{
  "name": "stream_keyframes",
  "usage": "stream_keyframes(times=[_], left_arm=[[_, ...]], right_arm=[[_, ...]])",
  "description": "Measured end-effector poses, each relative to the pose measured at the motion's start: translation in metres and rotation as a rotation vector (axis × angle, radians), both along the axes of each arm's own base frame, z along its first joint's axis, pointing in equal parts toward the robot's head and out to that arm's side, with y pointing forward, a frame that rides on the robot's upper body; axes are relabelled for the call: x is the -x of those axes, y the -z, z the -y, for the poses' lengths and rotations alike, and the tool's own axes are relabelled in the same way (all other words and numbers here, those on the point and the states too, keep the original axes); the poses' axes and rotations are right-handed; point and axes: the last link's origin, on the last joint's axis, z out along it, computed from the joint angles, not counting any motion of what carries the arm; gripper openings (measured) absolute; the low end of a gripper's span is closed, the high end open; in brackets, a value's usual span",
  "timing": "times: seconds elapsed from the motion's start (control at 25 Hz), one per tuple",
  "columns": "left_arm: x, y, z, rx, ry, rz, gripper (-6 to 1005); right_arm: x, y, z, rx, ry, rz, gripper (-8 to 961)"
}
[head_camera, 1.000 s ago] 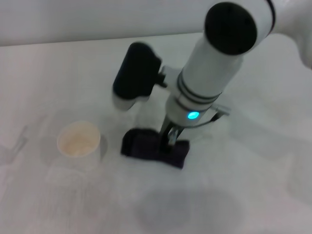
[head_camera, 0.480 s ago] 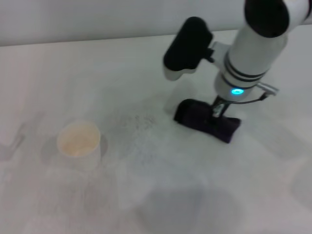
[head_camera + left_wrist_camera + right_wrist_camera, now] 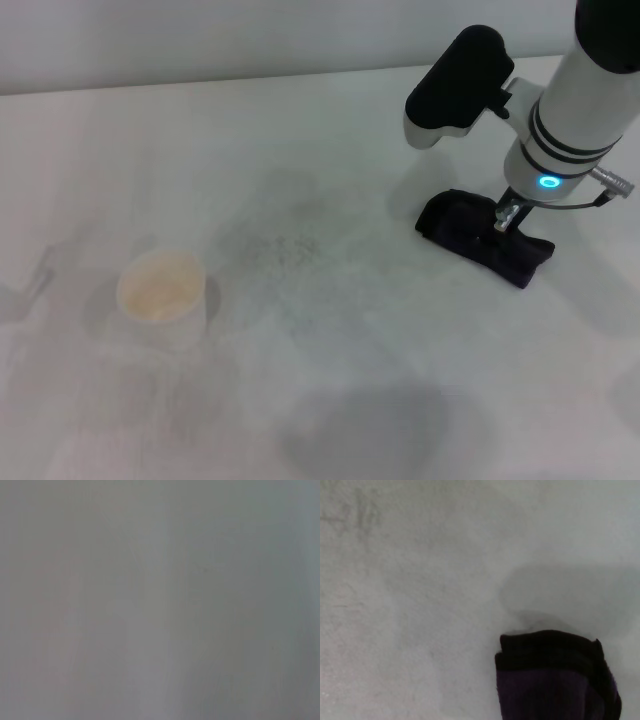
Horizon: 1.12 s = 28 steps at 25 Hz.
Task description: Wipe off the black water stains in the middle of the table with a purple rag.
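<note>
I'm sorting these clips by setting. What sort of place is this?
Probably a lab or test bench rather than a home: a wide plain white table with faint grey smudges, holding only a paper cup and a purple rag under the right gripper, against a bare pale wall.

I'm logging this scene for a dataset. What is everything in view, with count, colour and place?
rag: one, dark purple, lying on the table toward the robot's right.
cup: one, pale cream, upright, toward the robot's left.
faint smudges: a greyish patch, mid-table; a darker blotch shows toward the front.
table: one, white, spanning the view.
right gripper: one, white arm with black wrist block, down on the rag.
left gripper: not in view.
</note>
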Motion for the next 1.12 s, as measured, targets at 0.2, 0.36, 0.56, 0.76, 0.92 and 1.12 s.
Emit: stream_keyframes(times=[0.2, 0.36, 0.56, 0.76, 0.92, 1.12], left_arm=[[-0.001, 0.000, -0.002, 0.000, 0.005, 0.000, 875], [-0.001, 0.000, -0.002, -0.001, 0.005, 0.000, 876], [-0.001, 0.000, -0.001, -0.001, 0.004, -0.001, 876], [0.000, 0.001, -0.001, 0.003, -0.004, 0.001, 876], [0.000, 0.002, -0.001, 0.006, -0.009, 0.001, 876], [-0.001, 0.002, -0.004, 0.004, -0.004, 0.002, 876]], right_arm=[[0.006, 0.004, 0.004, 0.030, -0.030, -0.047, 178], [0.004, 0.001, 0.002, 0.016, -0.032, -0.021, 186], [0.003, 0.000, 0.003, 0.013, -0.028, -0.016, 195], [0.010, -0.008, 0.003, -0.020, -0.060, -0.051, 233], [0.017, -0.026, 0.005, -0.087, -0.115, -0.116, 358], [0.002, -0.051, 0.000, -0.197, -0.146, -0.180, 389]])
